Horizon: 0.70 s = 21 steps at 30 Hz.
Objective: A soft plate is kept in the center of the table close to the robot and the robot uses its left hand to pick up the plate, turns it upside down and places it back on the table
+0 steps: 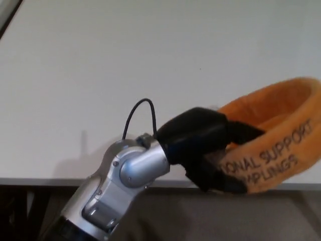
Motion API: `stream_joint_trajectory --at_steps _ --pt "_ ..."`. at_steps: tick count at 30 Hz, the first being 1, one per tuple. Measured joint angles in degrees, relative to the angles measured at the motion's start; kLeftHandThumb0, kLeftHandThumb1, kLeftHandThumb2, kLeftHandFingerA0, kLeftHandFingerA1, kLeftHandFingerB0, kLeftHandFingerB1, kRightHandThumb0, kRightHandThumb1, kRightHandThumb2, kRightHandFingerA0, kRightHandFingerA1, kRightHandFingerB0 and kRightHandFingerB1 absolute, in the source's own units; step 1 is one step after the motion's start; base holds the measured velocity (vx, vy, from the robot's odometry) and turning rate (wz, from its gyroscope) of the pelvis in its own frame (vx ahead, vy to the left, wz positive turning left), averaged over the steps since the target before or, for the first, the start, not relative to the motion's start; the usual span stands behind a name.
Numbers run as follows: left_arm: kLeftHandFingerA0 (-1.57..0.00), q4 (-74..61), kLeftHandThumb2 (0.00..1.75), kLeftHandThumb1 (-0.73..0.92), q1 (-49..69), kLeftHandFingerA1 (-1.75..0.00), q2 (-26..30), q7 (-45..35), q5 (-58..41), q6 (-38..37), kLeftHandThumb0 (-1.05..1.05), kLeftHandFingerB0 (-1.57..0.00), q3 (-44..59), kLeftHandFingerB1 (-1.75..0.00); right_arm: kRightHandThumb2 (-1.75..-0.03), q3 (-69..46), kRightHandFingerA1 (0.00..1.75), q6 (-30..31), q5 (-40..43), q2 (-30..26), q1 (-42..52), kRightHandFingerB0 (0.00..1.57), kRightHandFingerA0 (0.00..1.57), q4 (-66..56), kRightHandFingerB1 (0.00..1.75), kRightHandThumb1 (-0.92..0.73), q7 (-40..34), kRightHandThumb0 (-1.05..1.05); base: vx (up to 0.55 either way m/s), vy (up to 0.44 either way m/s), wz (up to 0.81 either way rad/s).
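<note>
The soft orange plate (pixel 281 143) is a padded ring with black lettering on its outer wall. It hangs in the air at the right, tilted steeply so its outer wall faces me and only a sliver of the inside shows. My left hand (pixel 203 143) is shut on its near rim, with one finger over the top edge into the inside and another finger (pixel 220 181) against the outside of the wall. The silver forearm (pixel 113 193) rises from the lower left. My right hand does not show.
The white table (pixel 125 65) fills the upper picture, and its front edge (pixel 40 179) runs across low in the view. A dark strip lies below that edge. A black cable (pixel 140 113) loops up from my left wrist.
</note>
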Motion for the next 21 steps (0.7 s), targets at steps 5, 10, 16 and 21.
stream_joint_trajectory --at_steps 5,10,16,21 --pt "-0.97 -0.2 0.59 0.58 -0.4 -1.75 -3.8 -0.2 -4.5 2.7 -0.34 -0.81 3.6 -1.65 -1.07 0.0 0.56 0.0 0.0 0.0 0.0 0.3 0.45 0.0 0.49 -0.72 0.0 -0.72 0.0 0.0 0.0" --pt "-0.99 0.0 0.63 0.58 -1.5 -1.75 -6.7 -0.2 -8.7 4.7 -0.32 -0.78 7.1 -1.75 -0.68 0.0 0.43 0.0 0.0 0.0 0.0 0.37 0.5 0.0 0.32 -0.89 0.0 -0.72 0.0 0.0 0.0" --pt "-0.99 0.8 0.64 0.64 -2.9 -1.75 -9.3 -0.2 -13.7 7.0 -0.33 -0.72 11.4 -1.75 -0.68 0.1 0.44 0.0 0.0 0.0 0.0 0.37 0.51 0.0 0.33 -0.9 0.0 -0.72 0.0 0.0 0.0" --pt "-0.99 1.5 0.61 0.62 -3.7 -1.75 -11.8 0.1 -18.1 8.8 -0.36 -0.74 15.1 -1.75 -0.68 0.1 0.43 0.0 0.0 0.0 -0.1 0.37 0.51 0.0 0.32 -0.89 0.0 -0.72 0.0 0.0 0.0"
